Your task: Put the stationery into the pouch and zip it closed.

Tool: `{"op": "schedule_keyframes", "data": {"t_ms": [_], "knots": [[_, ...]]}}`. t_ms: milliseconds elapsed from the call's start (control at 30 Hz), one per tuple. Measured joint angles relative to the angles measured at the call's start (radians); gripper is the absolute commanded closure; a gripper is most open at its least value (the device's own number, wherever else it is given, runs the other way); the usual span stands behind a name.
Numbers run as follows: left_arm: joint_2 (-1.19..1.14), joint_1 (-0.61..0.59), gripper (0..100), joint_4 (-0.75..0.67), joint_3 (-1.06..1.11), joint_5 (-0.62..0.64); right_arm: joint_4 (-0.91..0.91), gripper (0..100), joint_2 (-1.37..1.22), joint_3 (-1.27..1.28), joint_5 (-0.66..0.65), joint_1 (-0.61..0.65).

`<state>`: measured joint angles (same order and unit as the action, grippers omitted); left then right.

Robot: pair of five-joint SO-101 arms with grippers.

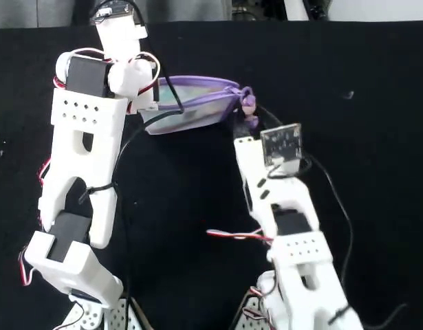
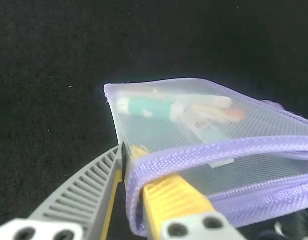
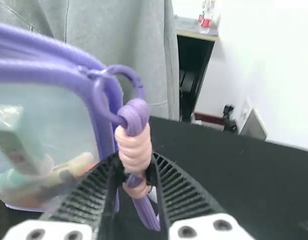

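Observation:
A clear mesh pouch [image 1: 190,110] with purple trim hangs above the black table between the two arms. Several stationery items [image 2: 184,111] lie inside it, among them a teal one and white ones. My left gripper [image 2: 131,172] is shut on the pouch's purple corner edge [image 2: 143,170], near the pouch's left end in the high view. My right gripper [image 3: 136,172] is shut on the pink and purple zipper pull cord [image 3: 133,145] at the pouch's right end [image 1: 247,110]. The zipper slider [image 3: 101,75] sits at that end.
The black table [image 1: 362,103] stretches around both arms. Grey cloth [image 3: 118,45] and a white wall with a dark shelf [image 3: 194,75] stand behind the table. Cables [image 1: 328,192] trail along the right arm.

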<state>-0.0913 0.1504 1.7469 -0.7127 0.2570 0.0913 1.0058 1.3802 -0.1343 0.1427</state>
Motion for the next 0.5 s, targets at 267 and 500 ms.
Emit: {"op": "schedule_keyframes", "data": {"t_ms": [267,500], "knots": [[0.0,0.0,76,0.0,-0.014,0.0,-0.43,98.7,0.284,-0.089,-0.031,0.055],[-0.002,0.011,76,0.0,-0.187,-0.002,-0.525,98.7,0.299,-0.199,-0.032,0.068]]}}
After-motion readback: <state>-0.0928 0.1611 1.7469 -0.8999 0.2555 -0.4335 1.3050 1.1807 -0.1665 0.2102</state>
